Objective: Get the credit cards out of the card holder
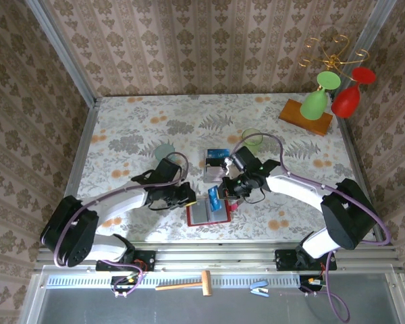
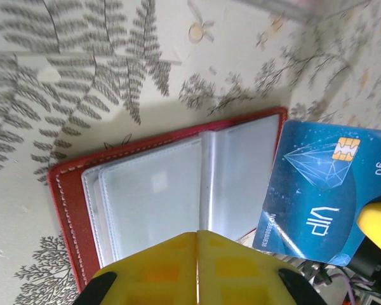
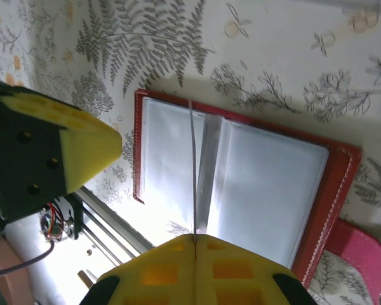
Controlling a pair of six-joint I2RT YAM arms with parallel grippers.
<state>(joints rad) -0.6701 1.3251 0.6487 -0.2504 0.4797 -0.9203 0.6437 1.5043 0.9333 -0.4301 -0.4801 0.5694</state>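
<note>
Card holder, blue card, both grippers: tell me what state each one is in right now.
card holder: open, lying flat on the table; the clear sleeves in view look empty
blue VIP card: out of the sleeves, held on edge over the holder
left gripper: shut, at the holder's edge; whether it pinches a sleeve is unclear
right gripper: shut on the blue VIP card

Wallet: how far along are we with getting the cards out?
Done: the wallet lies open, and the sleeves in view look empty. In hand: the right gripper is shut on a blue card, held out of the sleeves over the wallet; the left gripper is shut at the wallet's edge. Left: set that card down, perhaps by the box. Whether other sleeves hide another card I cannot tell.
</note>
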